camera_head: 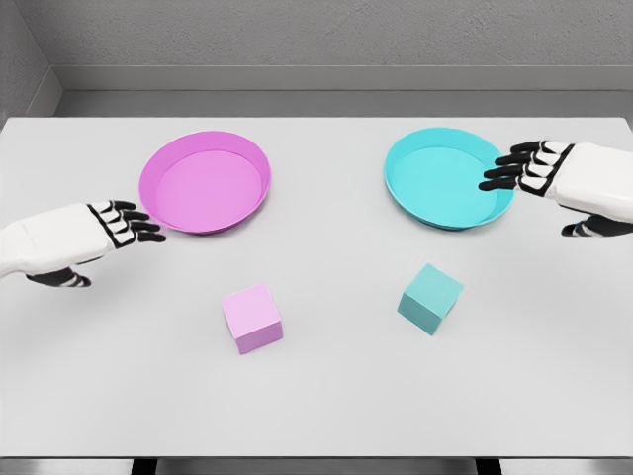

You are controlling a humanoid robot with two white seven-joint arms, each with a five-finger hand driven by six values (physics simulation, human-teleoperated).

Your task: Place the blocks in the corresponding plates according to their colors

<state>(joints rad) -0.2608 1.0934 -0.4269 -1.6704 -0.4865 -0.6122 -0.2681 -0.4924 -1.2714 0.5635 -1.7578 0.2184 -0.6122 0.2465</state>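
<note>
Pink plate (205, 182) and pink block (252, 319); teal plate (450, 181) and teal block (430, 298); pale grey bench (326, 396); white robot hands with black fingers (134, 226).

A pink plate (205, 182) is sitting in the upper left of the frame, and a cyan plate (448, 181) is lying in the upper right. Both are holding nothing. A pink block (252, 318) is resting below the pink plate; a cyan block (430, 298), turned at an angle, is sitting below the cyan plate.
</note>
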